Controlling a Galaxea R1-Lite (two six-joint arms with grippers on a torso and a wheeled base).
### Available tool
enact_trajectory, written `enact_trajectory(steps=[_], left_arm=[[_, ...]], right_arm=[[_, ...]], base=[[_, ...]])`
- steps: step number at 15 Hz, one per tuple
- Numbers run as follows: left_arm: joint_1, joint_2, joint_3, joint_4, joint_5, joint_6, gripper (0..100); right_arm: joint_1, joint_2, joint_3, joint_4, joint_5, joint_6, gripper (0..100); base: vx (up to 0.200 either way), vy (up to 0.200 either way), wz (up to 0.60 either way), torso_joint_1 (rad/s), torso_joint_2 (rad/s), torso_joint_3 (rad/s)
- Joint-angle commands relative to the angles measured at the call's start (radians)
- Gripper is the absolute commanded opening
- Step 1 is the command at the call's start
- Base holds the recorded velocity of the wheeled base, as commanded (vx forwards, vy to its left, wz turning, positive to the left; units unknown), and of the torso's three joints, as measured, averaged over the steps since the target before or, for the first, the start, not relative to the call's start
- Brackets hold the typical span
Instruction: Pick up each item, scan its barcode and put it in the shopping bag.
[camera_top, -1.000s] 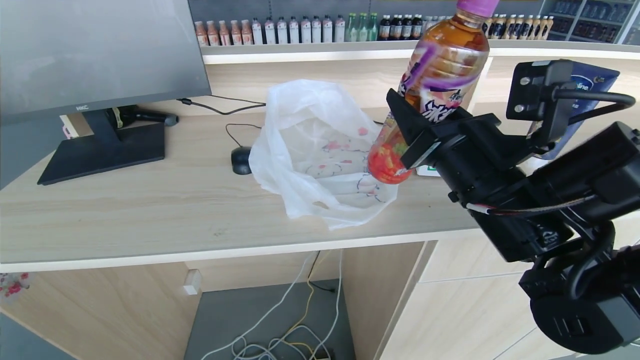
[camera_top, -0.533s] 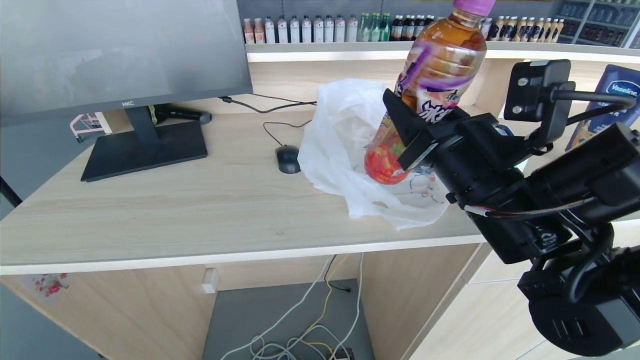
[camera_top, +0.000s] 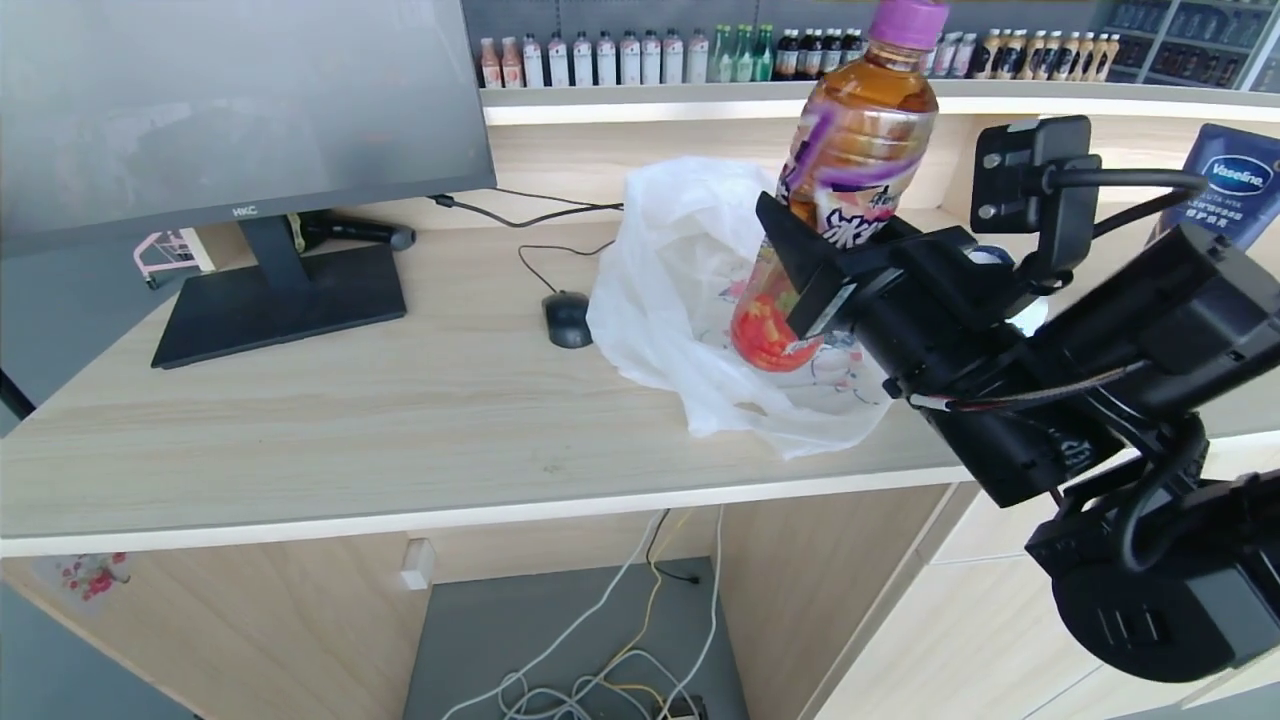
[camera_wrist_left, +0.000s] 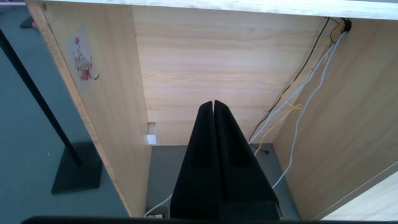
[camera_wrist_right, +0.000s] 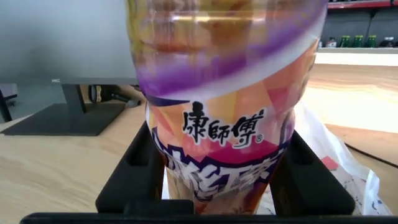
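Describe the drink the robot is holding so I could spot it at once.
Find the wooden counter with the white shopping bag on it. By the bag, the right gripper holds a plastic bottle. Its purple cap, amber drink and purple-and-orange label set it apart from the bottles on the far shelf.

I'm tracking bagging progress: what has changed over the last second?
The camera itself shifted, so the counter items only seem to slide. Relative to the shopping bag, the right tool, still shut on the bottle, has carried it from the bag's edge to over the bag and slightly lower. The bag, mouse and monitor stayed put.
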Motion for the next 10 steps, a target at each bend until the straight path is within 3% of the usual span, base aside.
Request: enact_trajectory(steps=[1,6,10], left_arm=[[0.0,0.0,0.0,0.0,0.0,0.0,0],[0.0,0.0,0.0,0.0,0.0,0.0,0],[0.0,0.0,0.0,0.0,0.0,0.0,0]], right_arm=[[-0.044,0.027,-0.162,0.176,0.012,0.004,0],[-0.101,0.108,-0.401,0.395,0.061,0.027,0],[-0.162,0.217,-0.548,0.446,0.112,0.03,0]], base=[[0.0,0.0,0.0,0.0,0.0,0.0],[0.0,0.0,0.0,0.0,0.0,0.0],[0.0,0.0,0.0,0.0,0.0,0.0]])
